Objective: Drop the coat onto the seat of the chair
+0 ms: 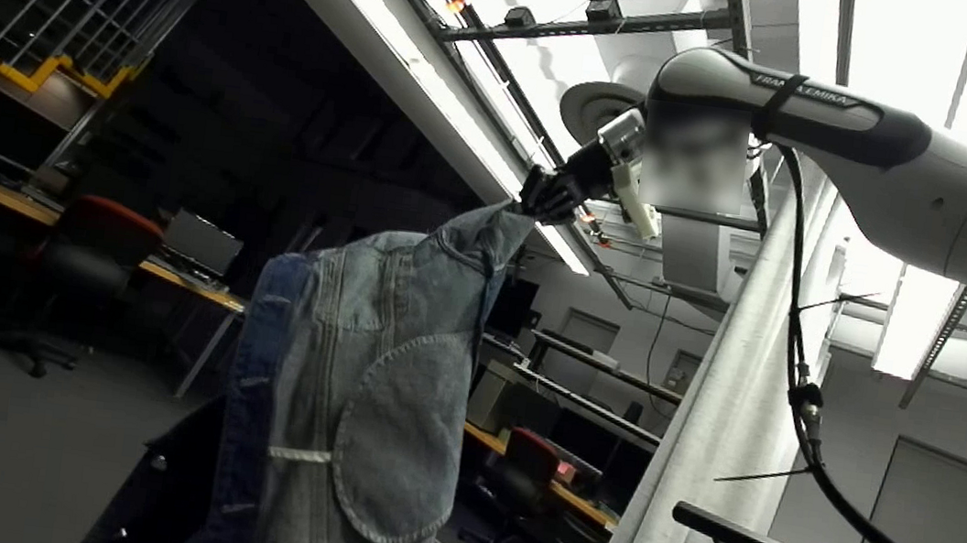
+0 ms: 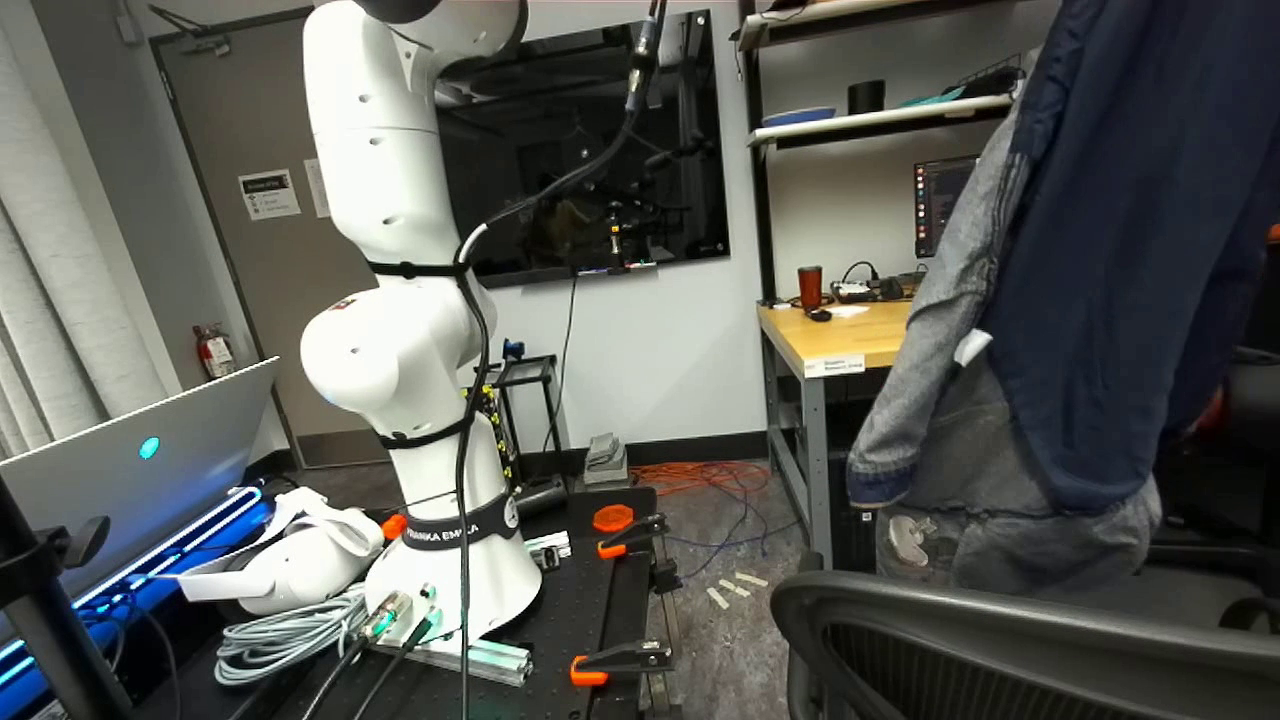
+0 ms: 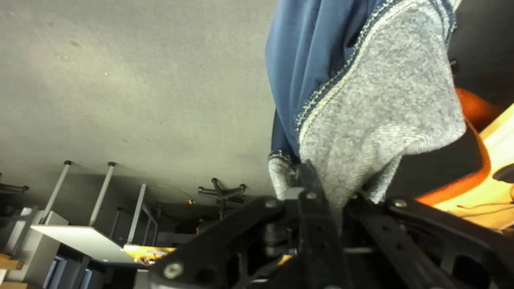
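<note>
The coat (image 1: pixel 403 400), a large blue denim jacket with grey-blue lining and patches, hangs down from my gripper (image 1: pixel 534 202) in an exterior view. The coat (image 2: pixel 1110 290) also hangs at the right of an exterior view where the gripper is out of frame. In the wrist view, my gripper (image 3: pixel 331 196) is shut on grey cloth of the coat (image 3: pixel 381 88). The chair (image 2: pixel 1000 640) has a dark mesh backrest at the lower right. The coat's lower end hangs behind its top rim. I cannot tell whether they touch. The chair's seat is hidden.
A camera on a stand (image 1: pixel 728 532) and a grey curtain (image 1: pixel 704 428) are beneath the arm. The robot's black table (image 2: pixel 590 600) has orange clamps at its edge. A wooden desk (image 2: pixel 850 335) stands behind the coat. Other office chairs (image 1: pixel 99 243) stand further off.
</note>
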### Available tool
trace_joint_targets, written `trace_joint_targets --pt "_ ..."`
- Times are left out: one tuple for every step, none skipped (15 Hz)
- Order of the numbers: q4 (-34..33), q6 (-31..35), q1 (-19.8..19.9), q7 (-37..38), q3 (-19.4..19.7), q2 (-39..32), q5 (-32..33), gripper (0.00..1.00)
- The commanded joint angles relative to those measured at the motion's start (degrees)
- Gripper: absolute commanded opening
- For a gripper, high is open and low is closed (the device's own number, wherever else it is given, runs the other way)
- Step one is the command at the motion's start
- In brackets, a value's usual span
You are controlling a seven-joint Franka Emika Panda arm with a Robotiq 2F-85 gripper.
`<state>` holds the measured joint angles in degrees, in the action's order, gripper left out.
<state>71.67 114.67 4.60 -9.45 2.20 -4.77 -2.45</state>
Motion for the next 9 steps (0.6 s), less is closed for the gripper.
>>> trace_joint_targets --pt "9.34 2.01 2.37 -5.30 1.63 2.52 -1.69 0.01" --pt "13.65 2.20 2.68 -6.81 1.80 3.41 -1.36 0.01" --pt "16.96 2.53 2.90 -8.08 2.00 3.80 -0.74 0.01" --pt "20.21 2.73 3.18 -9.43 2.15 4.03 -1.02 0.01" --pt "22.80 2.68 3.52 -10.96 2.34 4.34 -2.45 0.28" --pt "25.00 3.12 3.47 -12.26 2.86 4.69 -2.84 0.31" --pt "27.00 3.52 3.62 -13.46 3.07 5.25 -2.82 0.37" --pt "28.86 3.83 3.65 -14.74 3.34 6.00 -2.69 0.46" --pt "30.50 4.12 3.67 -15.81 3.69 6.77 -2.42 0.53"
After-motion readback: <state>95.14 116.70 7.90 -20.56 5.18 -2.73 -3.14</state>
